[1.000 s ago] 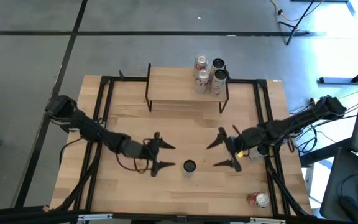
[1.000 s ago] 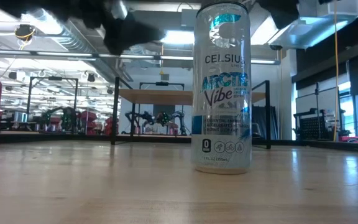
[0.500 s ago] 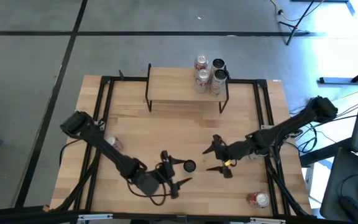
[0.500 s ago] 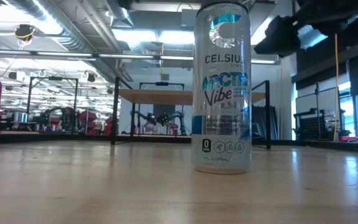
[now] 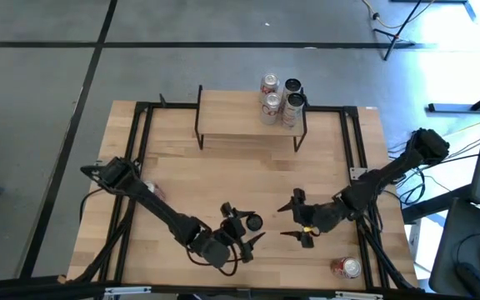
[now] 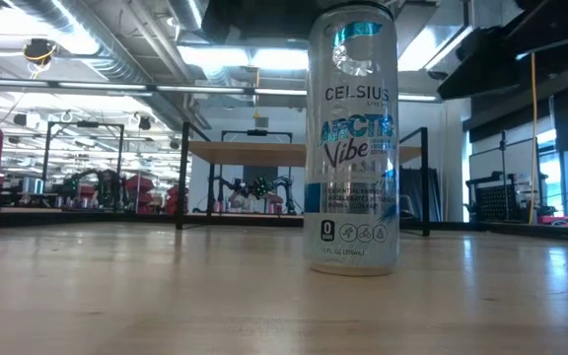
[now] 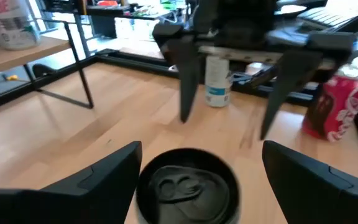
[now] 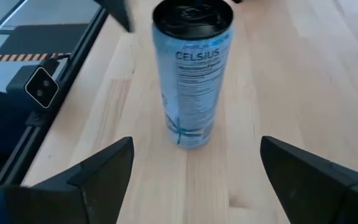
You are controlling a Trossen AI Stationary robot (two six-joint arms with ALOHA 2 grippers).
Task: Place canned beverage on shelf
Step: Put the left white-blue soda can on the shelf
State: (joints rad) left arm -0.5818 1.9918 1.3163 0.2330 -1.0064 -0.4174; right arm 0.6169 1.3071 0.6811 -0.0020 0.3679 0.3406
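Flanking the upright can (image 5: 253,222), both grippers apparently splayed.

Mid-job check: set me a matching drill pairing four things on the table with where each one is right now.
Things:
1. Celsius can
2. red cola can
3. group of cans
4. left claw

Places:
A. on the shelf, at its right end
B. standing near the table's front right corner
C. upright on the tabletop between the two open claws
D. open, right beside the upright can, on the side away from the right claw

Pairs: 1-C, 2-B, 3-A, 4-D
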